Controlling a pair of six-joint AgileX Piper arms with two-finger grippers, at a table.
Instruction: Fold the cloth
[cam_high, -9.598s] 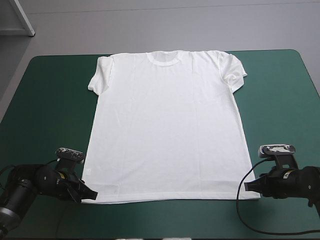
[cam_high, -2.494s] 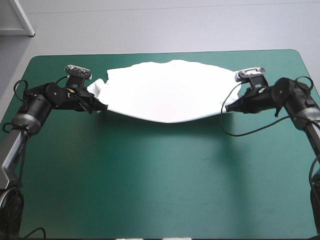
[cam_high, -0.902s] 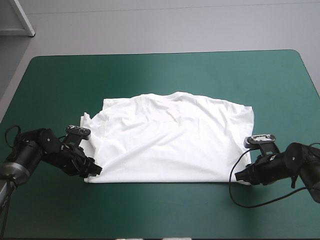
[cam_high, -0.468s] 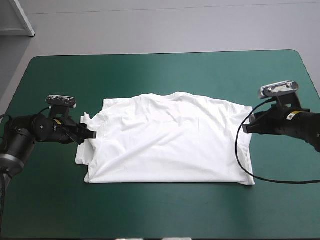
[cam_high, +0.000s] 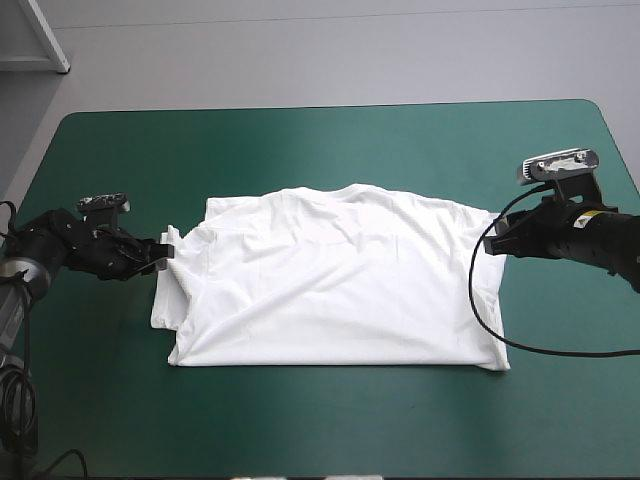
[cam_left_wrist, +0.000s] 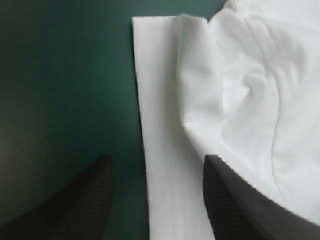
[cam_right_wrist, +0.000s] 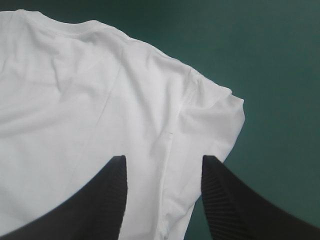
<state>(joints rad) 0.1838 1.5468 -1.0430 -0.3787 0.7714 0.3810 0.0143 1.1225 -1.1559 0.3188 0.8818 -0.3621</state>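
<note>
Teal-green table cover (cam_high: 300, 150), w/ the T-shirt (cam_high: 340, 280) lying mid-tabletop, doubled over once, a sleeve poking out each side. Left gripper (cam_high: 160, 255) sits at the shirt's left side, fingers apart & empty, the left sleeve (cam_left_wrist: 160, 100) just ahead between them. Right gripper (cam_high: 492, 245) is likewise spread, over the right sleeve (cam_right_wrist: 215, 115) toward the table's right edge. Next fold is prob. sides inward: each claw should go low, pinch all layers not just the top one, & both lift together so the crease comes out straight.
</note>
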